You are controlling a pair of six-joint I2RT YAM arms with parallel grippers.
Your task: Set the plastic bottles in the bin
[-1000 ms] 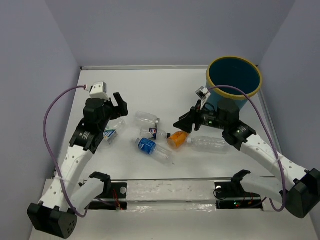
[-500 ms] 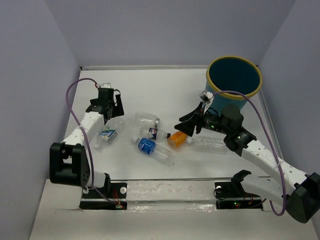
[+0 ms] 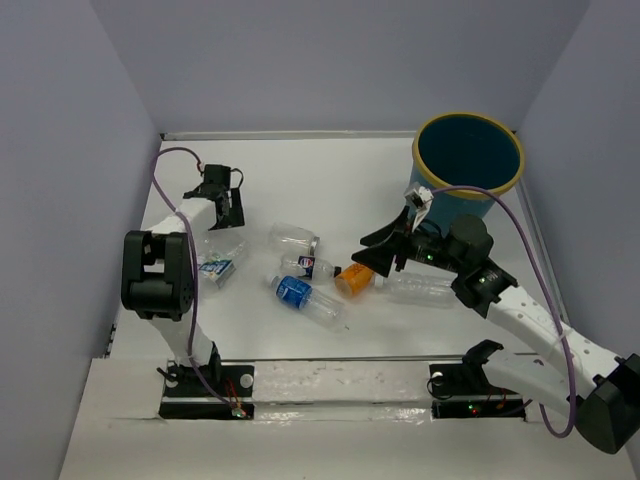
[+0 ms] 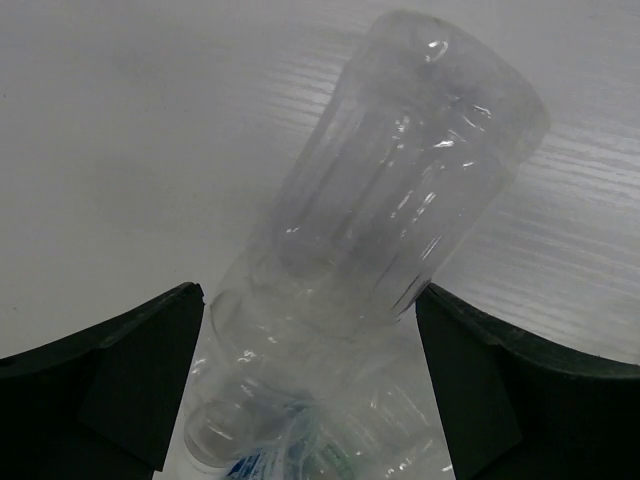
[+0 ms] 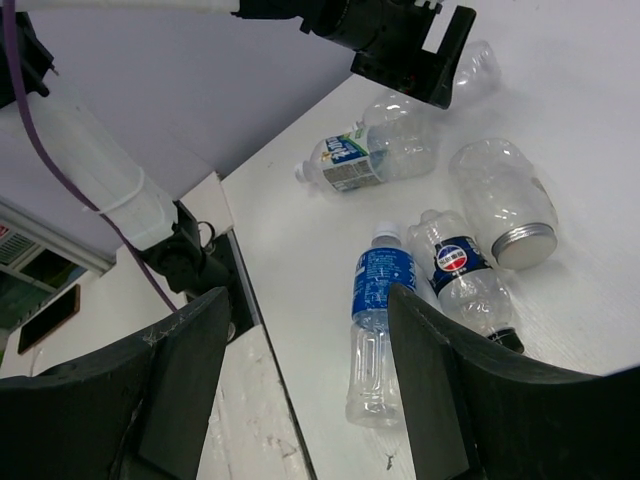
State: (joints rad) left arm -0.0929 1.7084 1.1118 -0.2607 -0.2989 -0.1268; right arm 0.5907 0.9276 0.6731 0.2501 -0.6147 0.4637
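Several plastic bottles lie mid-table: a white-labelled one (image 3: 214, 258), a clear jar-like one with a silver lid (image 3: 293, 238), a dark-labelled one (image 3: 308, 265), a blue-labelled one (image 3: 300, 294), a short orange one (image 3: 353, 279) and a long clear one (image 3: 417, 288). The teal bin (image 3: 468, 160) with a yellow rim stands at the back right. My left gripper (image 3: 222, 200) is open over another clear bottle, whose body lies between the fingers (image 4: 120, 385). My right gripper (image 3: 376, 252) is open and empty, high above the table.
The right wrist view shows the blue-labelled bottle (image 5: 378, 320), the dark-labelled one (image 5: 462, 275), the lidded jar (image 5: 500, 200), the white-labelled bottle (image 5: 368, 155) and the left gripper (image 5: 400, 40). Lavender walls enclose the table. A rail (image 3: 340, 385) runs along the near edge.
The left arm has folded back and its gripper has moved toward the back left, over a clear bottle beside the white-labelled one. The right gripper has shifted slightly right. The bottles have not moved.
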